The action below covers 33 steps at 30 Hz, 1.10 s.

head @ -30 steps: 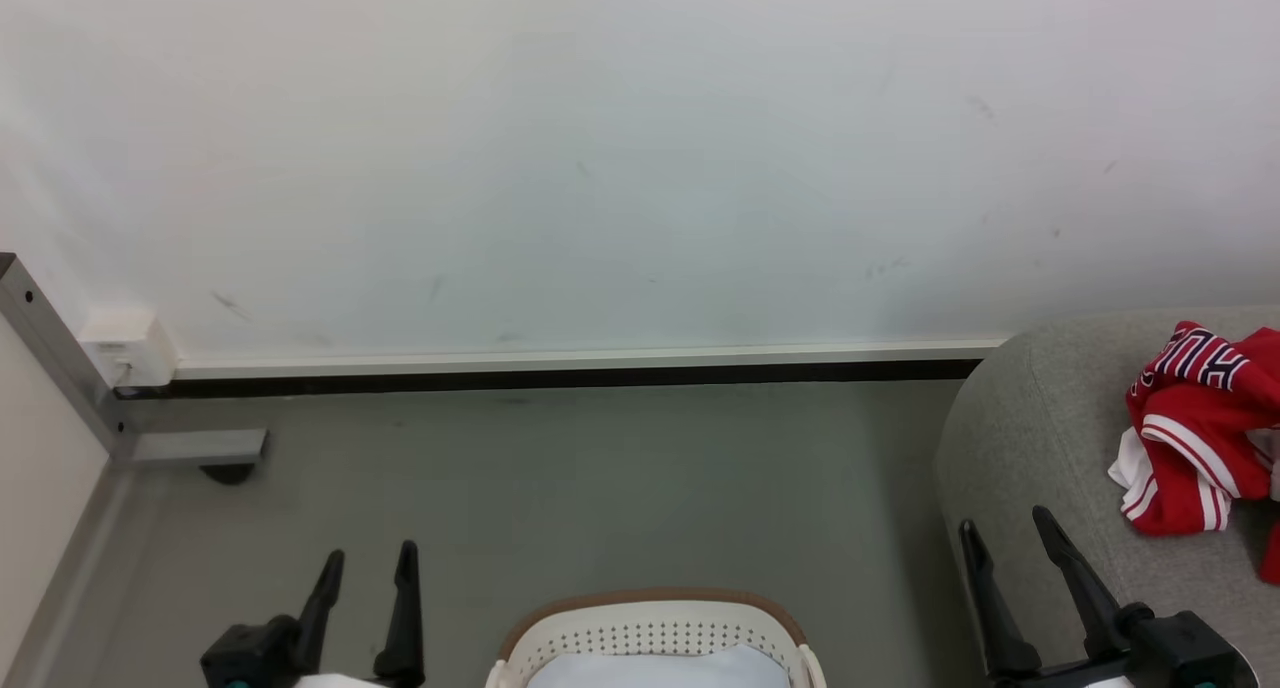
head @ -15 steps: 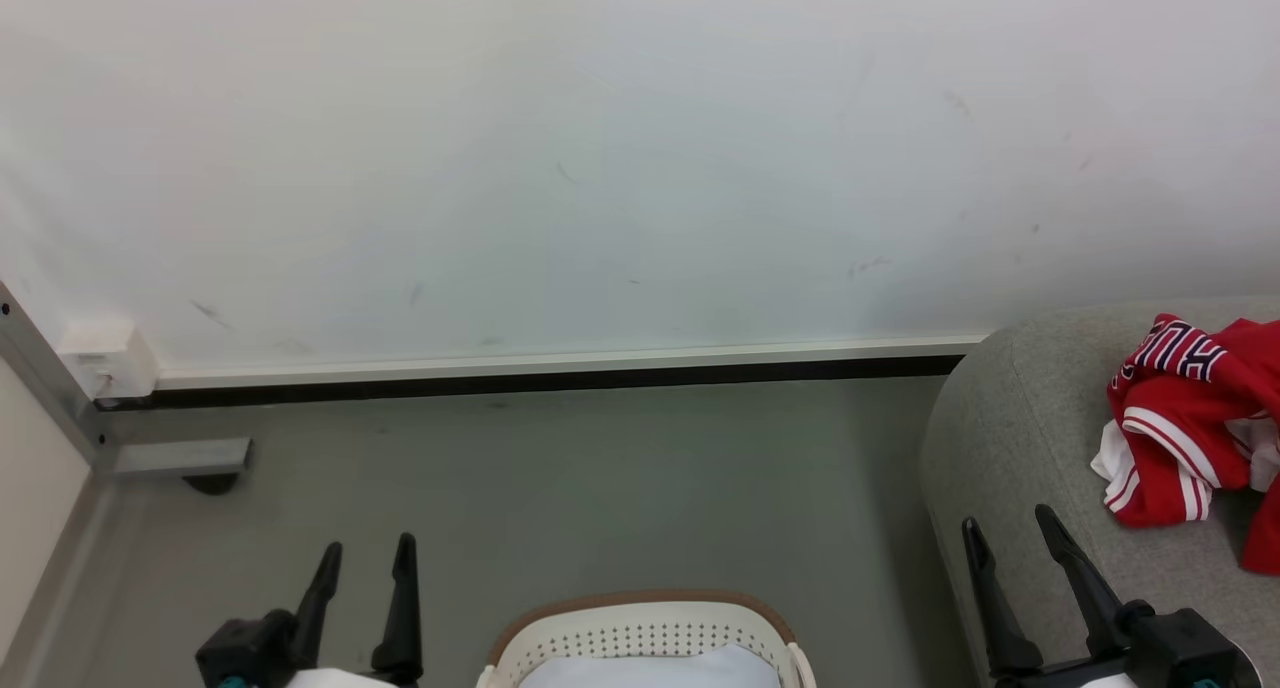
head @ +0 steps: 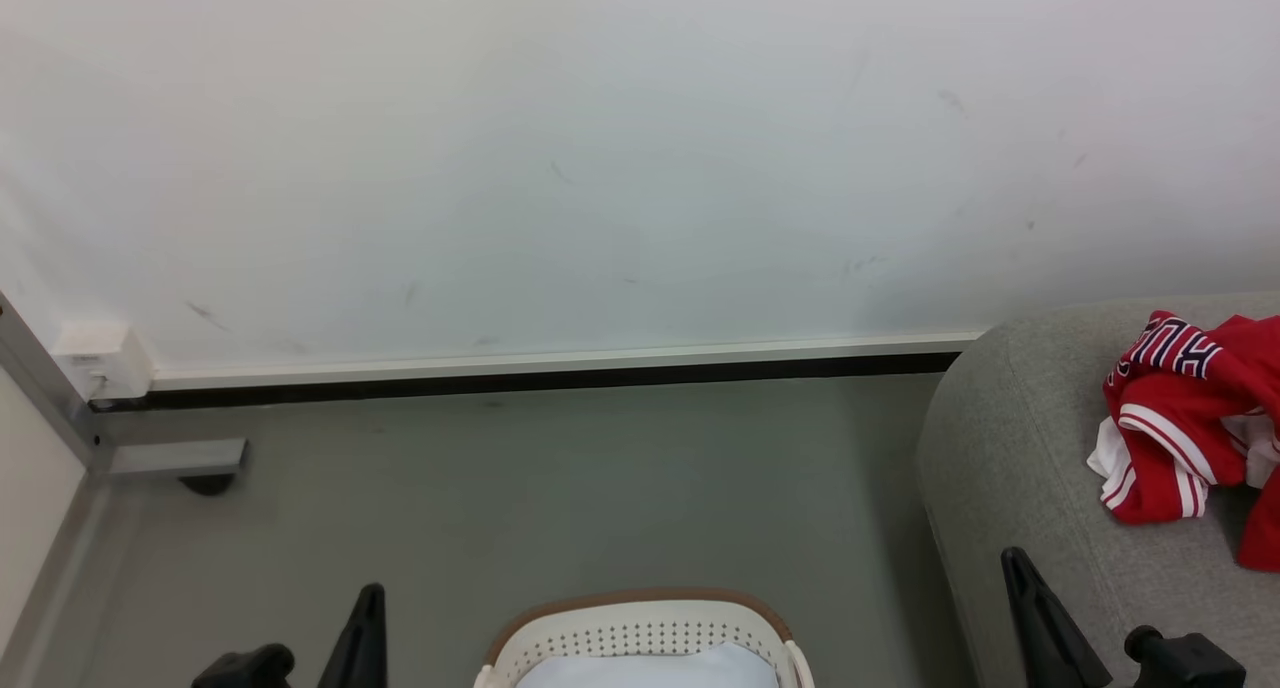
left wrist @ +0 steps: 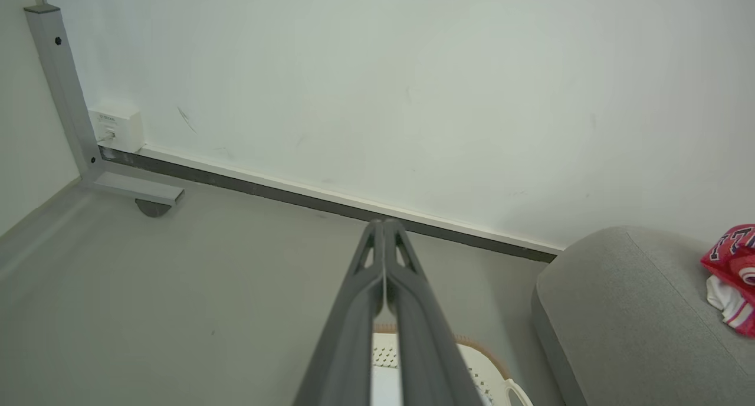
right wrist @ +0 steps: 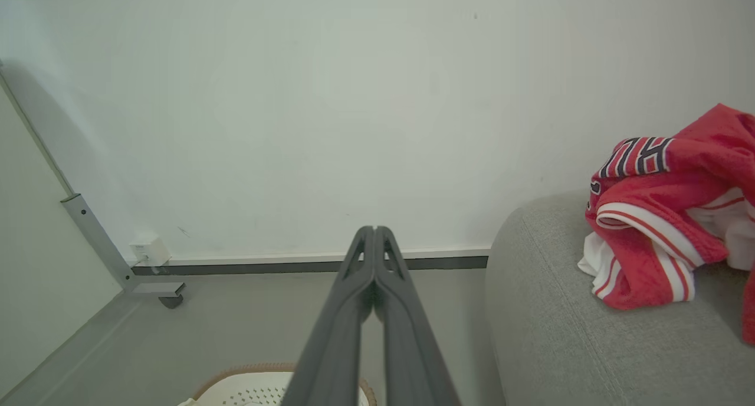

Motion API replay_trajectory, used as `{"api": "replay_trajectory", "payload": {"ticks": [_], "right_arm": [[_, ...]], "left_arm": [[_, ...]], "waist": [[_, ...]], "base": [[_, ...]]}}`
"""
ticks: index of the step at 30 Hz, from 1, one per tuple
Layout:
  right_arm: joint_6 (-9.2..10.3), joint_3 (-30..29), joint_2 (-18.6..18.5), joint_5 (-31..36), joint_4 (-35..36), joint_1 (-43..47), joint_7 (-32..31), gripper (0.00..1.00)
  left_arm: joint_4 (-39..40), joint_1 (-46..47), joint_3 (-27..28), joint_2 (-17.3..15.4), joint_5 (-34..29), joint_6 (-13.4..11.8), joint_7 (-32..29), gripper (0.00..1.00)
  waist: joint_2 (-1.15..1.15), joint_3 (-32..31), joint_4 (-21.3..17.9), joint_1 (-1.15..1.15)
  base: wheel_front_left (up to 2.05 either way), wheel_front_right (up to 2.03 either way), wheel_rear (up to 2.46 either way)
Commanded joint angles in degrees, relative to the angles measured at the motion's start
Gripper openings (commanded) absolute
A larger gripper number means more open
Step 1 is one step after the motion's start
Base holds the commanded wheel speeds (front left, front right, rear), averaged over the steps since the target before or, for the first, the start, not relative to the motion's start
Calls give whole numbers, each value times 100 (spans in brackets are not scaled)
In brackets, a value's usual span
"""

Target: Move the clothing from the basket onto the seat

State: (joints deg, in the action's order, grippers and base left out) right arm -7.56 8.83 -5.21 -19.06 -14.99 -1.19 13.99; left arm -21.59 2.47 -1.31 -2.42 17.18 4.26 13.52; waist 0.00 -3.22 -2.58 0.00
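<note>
1. Nearest, at the lower edge of the head view, the left tool [head: 366, 628] and the right tool [head: 1020, 578] are seen with their fingers pressed together. Both are closed on nothing, as each wrist view confirms.
2. Between them, somewhat closer to the left tool, the laundry basket [head: 640, 601] is set on the floor [head: 560, 488]. Only its far rim, perforated wall and pale bottom are shown, and no red fabric is seen in that part.
3. The grey seat [head: 1000, 438] is found on the right, and the right tool is outlined against its near left flank.
4. Farther along the seat, the red clothing [head: 1175, 418] with white stripes and block lettering is heaped, with its bulk running off toward the right edge. It lies beyond and to the right of the right tool, so the right arm is judged much the nearer. The left tool is well apart from it.
5. Farthest, the pale wall [head: 600, 168] is met by the floor.
</note>
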Motion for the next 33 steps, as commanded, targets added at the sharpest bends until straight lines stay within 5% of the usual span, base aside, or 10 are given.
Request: {"api": "replay_trajectory", "payload": {"ticks": [1,33], "right_arm": [[1,-82,-4,-343,83,-118,-72,0],[4,-592,49,-3058,100,-296,-789,0]], "left_arm": [[105,146,70,-18,356,27,-86,0],[399,227,318,-34,3102,145,-792,0]], "waist": [[0,6,7,0],[0,93,72,0]], "base": [[0,0,0],[0,0,0]]}}
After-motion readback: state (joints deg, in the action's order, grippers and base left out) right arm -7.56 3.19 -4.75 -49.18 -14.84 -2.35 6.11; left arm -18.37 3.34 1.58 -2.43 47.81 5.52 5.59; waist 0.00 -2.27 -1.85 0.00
